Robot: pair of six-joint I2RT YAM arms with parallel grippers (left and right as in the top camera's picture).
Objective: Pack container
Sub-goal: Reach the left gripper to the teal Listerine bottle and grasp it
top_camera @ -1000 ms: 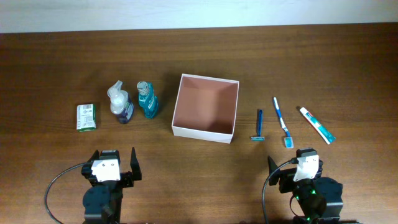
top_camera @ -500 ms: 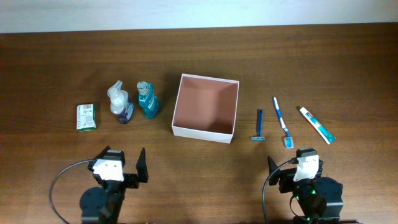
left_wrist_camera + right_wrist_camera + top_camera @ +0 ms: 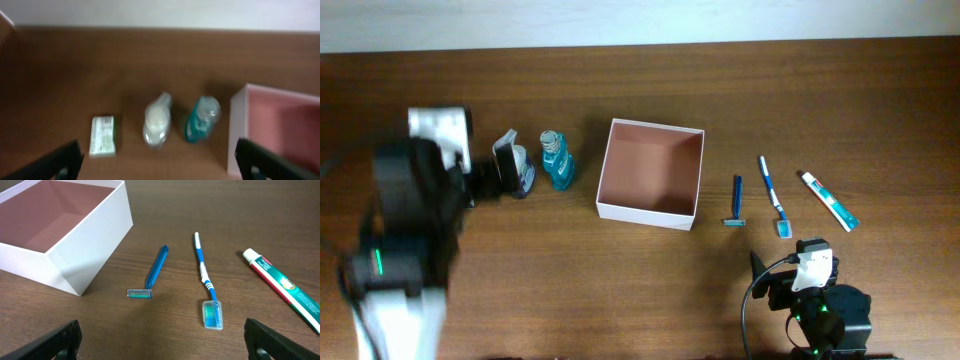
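Observation:
The container [image 3: 646, 212], a square white box with a pinkish-brown inside, stands open mid-table. It also shows in the left wrist view [image 3: 238, 131] and the right wrist view [image 3: 95, 235]. My left gripper [image 3: 506, 168] is open and empty, raised above the clear bottle [image 3: 518, 172] and the teal bottle [image 3: 557, 160]. The left wrist view is blurred and shows both bottles [image 3: 157, 120] [image 3: 202, 117] below the open fingers [image 3: 162, 165]. My right gripper [image 3: 796, 268] is open and empty at the front right, its fingers [image 3: 170, 345] short of the toothbrush [image 3: 205, 277].
A green-and-white soap packet [image 3: 102, 136] lies left of the bottles; my left arm hides it in the overhead view. Right of the box lie a blue razor [image 3: 735, 200], the toothbrush [image 3: 772, 192] and a toothpaste tube [image 3: 829, 200].
My left arm has lifted from the front edge and swung up and back to the bottles, covering the soap packet from above. The right arm has not moved.

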